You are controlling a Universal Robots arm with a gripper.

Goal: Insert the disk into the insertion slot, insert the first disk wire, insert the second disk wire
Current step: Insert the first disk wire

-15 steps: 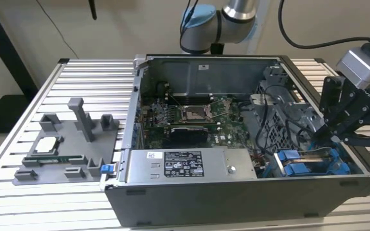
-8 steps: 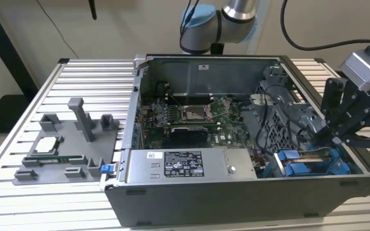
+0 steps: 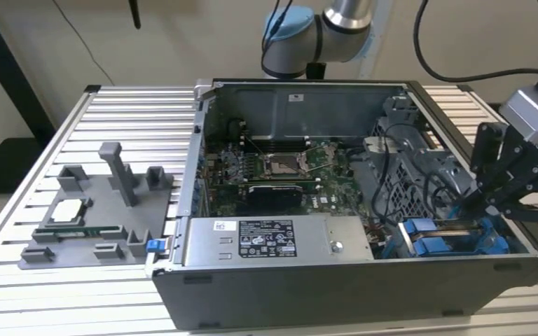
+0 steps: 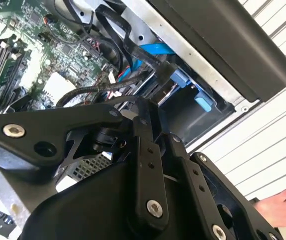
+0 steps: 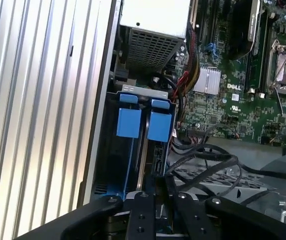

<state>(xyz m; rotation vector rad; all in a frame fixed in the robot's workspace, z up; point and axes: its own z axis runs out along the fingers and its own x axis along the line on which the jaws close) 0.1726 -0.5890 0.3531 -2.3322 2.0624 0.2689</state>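
The disk sits inside the insertion slot [image 3: 521,246] at the case's front corner on the exterior view's right, with its blue carrier [image 3: 434,245] showing. In the first wrist view the carrier's blue tabs [image 5: 159,126] stand under the slot's grey metal rim [image 5: 142,90]. My gripper [image 3: 487,199] hangs just over the slot. Its fingers [image 5: 142,212] stand close together on a black disk wire [image 5: 202,161] plug, right at the disk's near end. In the second wrist view my gripper [image 4: 150,107] points at the same blue carrier [image 4: 178,77], and black wires [image 4: 125,47] run past it.
The open computer case [image 3: 344,294] lies on a slatted metal table [image 3: 110,105]. The motherboard [image 3: 283,171] and grey power-supply box [image 3: 274,241] lie to the exterior view's left of the slot. A grey parts fixture [image 3: 101,210] stands beside the case. A hand [image 4: 282,206] rests on the table.
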